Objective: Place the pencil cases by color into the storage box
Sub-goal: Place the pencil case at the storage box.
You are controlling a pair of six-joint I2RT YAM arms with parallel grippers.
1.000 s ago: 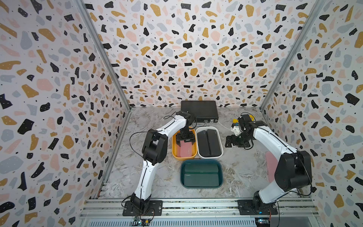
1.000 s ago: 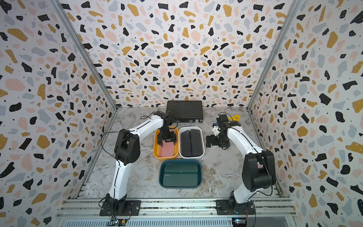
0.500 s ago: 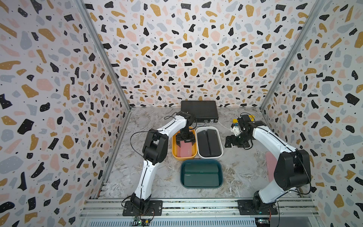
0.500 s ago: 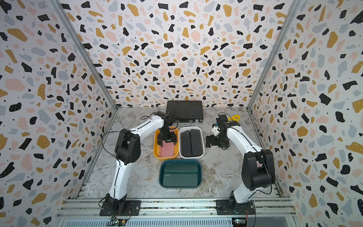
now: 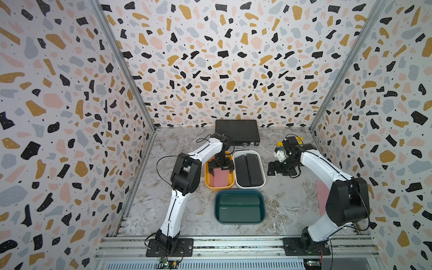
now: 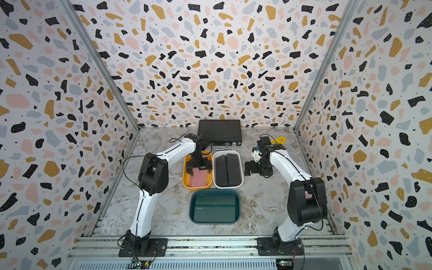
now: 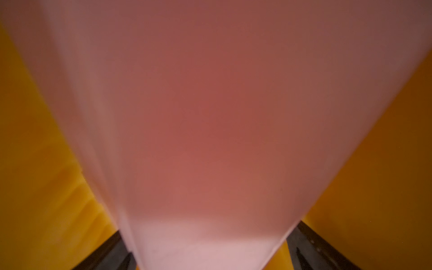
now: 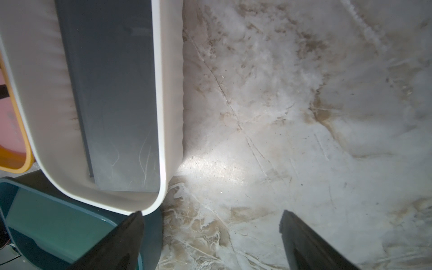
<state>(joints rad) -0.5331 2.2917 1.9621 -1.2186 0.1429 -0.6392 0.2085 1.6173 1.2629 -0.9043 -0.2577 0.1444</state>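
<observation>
The storage box is three tubs. A pink pencil case lies in the yellow tub. My left gripper is low over its far end and open. Its fingers stand clear on both sides of the pink case. Two black pencil cases fill the white tub. Two dark green ones lie in the teal tub. My right gripper hangs open and empty over bare table beside the white tub.
Another pink case lies on the table near the right wall, partly behind my right arm. A large black briefcase lies flat at the back wall. Small yellow pieces lie at the back right. Patterned walls close in three sides.
My left gripper's jaws have spread wide, letting go of the pink case in the yellow tub. The right arm has not moved.
</observation>
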